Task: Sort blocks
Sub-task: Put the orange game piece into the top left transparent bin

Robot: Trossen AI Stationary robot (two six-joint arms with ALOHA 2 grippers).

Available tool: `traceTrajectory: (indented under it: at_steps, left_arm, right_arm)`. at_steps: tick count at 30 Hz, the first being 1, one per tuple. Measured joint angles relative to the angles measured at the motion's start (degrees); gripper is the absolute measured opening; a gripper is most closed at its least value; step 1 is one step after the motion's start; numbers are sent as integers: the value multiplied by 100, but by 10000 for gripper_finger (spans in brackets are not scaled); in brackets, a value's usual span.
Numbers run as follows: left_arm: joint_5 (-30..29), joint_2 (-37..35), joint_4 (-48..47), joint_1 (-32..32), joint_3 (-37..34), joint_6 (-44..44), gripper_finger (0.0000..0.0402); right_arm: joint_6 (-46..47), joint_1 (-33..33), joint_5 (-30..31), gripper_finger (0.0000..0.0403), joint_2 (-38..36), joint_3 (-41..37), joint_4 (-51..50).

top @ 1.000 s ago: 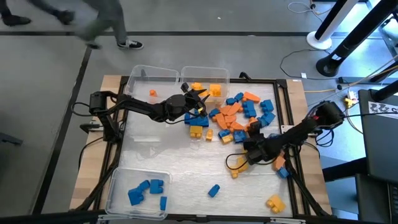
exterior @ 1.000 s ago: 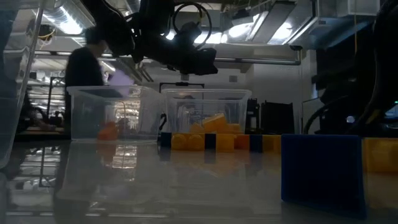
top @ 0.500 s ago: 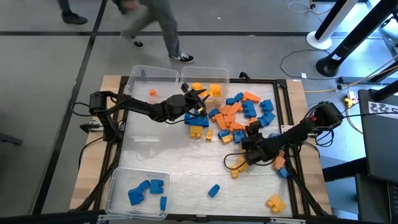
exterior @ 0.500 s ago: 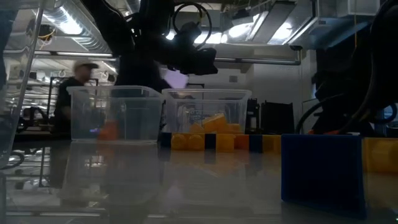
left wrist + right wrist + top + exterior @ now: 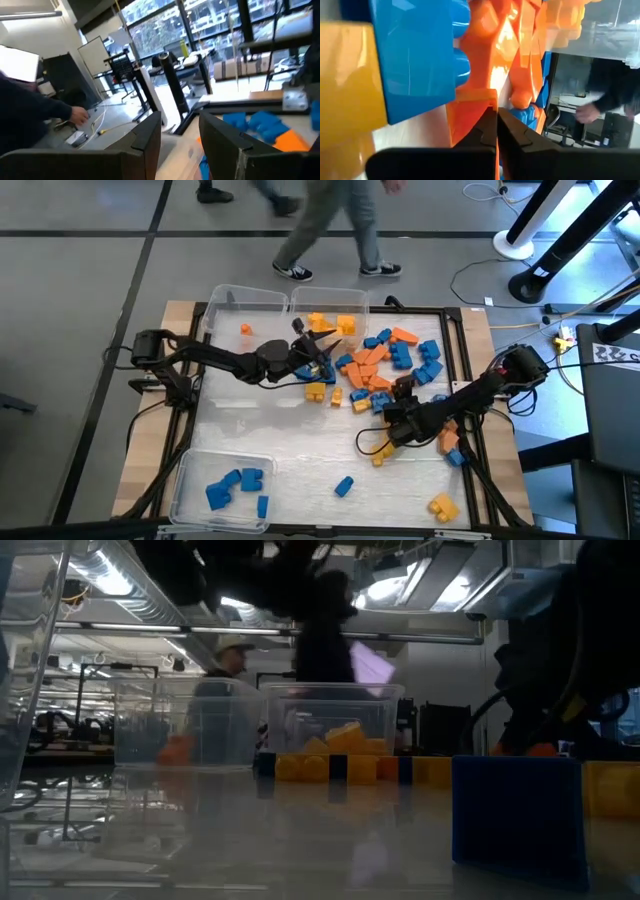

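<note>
Orange, blue and yellow blocks (image 5: 385, 365) lie heaped mid-worktop (image 5: 280, 445), sorting partly done. Right gripper (image 5: 393, 416), at the heap's near edge, has its fingers pressed together, an orange block (image 5: 470, 117) touching them; whether it is pinched I cannot tell. Next calls for more work at the heap. Left gripper (image 5: 322, 347) hovers by the far bins, fingers spread, empty.

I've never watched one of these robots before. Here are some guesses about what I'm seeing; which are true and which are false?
1. The bin nearest the camera-side corner holds blue blocks. True.
2. The right gripper is spread wide open. False: its fingers are pressed together.
3. One far bin holds yellow blocks. True.
4. The left gripper rests inside the bin of blue blocks. False: it is by the far bins, at the edge of the loose pile.
5. All blocks are already in bins. False: many lie loose on the table.
</note>
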Motion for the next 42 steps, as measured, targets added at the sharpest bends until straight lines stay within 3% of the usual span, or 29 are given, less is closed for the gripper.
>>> traceTrajectory:
  at_steps: [10, 21, 29, 37, 42]
  left_arm:
    - [-4, -854, -395, -436, 2, -17, 123]
    - [-9, -2206, -2872, -781, 2, -989, 123]
    - [-11, -3058, -4709, -820, 2, -2025, 123]
    - [-5, -3169, -5160, -818, 2, -2144, 123]
    - [-5, -3208, -5176, -818, 2, -2175, 123]
  right_arm:
    - [-11, 0, -174, 2, -7, 612, -744]
    - [-208, 0, -133, 1, -15, 1840, -1896]
    - [-1259, 0, 243, 1, -15, 2753, -1777]
    - [-2527, -173, 626, 1, -17, 3484, -1242]
    - [-4147, -716, 256, 1, -17, 3606, 206]
